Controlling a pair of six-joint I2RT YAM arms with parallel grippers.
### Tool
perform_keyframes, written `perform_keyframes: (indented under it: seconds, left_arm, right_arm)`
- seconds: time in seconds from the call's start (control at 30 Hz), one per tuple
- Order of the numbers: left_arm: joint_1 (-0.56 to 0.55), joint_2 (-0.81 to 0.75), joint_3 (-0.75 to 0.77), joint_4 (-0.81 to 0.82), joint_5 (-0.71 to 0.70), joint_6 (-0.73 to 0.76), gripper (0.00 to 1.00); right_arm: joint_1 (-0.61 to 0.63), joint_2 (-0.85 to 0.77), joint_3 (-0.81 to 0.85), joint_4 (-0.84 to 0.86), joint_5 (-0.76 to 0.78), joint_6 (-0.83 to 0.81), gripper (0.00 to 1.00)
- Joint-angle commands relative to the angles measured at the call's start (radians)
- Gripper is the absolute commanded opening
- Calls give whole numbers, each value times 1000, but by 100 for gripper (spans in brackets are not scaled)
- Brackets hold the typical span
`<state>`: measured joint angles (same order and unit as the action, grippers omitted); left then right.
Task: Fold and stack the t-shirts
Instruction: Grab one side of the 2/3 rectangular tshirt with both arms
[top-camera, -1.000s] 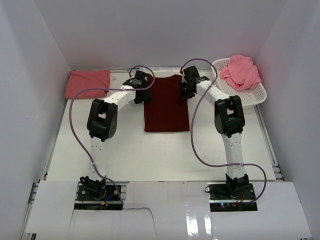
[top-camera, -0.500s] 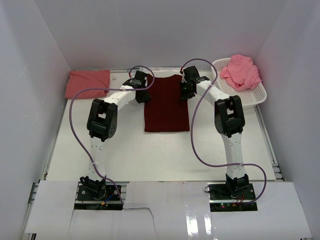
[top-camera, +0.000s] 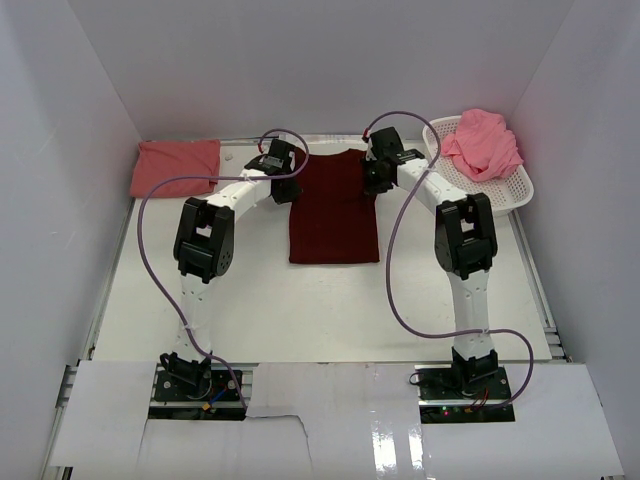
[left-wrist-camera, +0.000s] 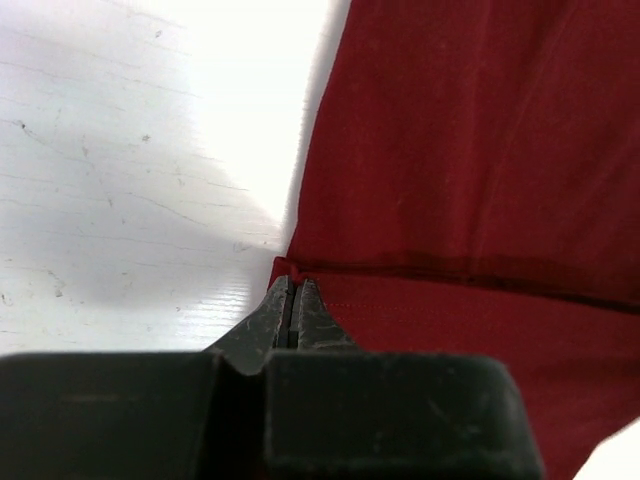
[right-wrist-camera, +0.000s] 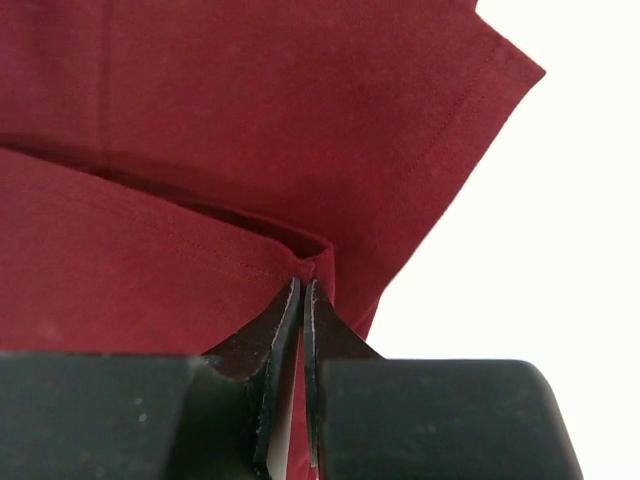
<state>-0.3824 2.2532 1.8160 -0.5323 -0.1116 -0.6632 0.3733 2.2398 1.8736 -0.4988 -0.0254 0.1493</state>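
A dark maroon t-shirt (top-camera: 333, 210) lies flat in the middle of the table, folded into a long rectangle. My left gripper (top-camera: 290, 187) is shut on its left edge near the far end, pinching a corner of cloth (left-wrist-camera: 288, 270). My right gripper (top-camera: 370, 182) is shut on the right edge, holding a fold of the maroon shirt (right-wrist-camera: 310, 262). A salmon t-shirt (top-camera: 176, 167) lies folded at the far left. A lighter pink t-shirt (top-camera: 482, 142) is bunched in the white basket (top-camera: 512, 190).
The white perforated basket stands at the far right corner. White walls close in the table on three sides. Purple cables loop from both arms over the table. Bare table (top-camera: 300, 310) lies between the maroon shirt and the arm bases.
The left gripper has closed onto the maroon shirt's left edge. The right arm has shifted slightly to the right and back, still holding the right edge.
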Motion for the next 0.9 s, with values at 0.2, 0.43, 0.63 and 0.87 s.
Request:
perform_keyframes:
  seconds: [0.2, 0.43, 0.63, 0.87]
  left_arm:
    - [2, -98, 49, -6, 26, 5, 0]
    - [2, -57, 103, -8, 55, 8, 0]
    - [2, -52, 144, -6, 62, 25, 0]
    - [2, -4, 118, 9, 79, 28, 0]
  right_arm:
    - [-13, -152, -37, -3, 62, -1, 8]
    - [-30, -144, -60, -6, 71, -5, 8]
    - [-37, -106, -56, -4, 64, -4, 8]
    - [-40, -40, -21, 3, 45, 3, 8]
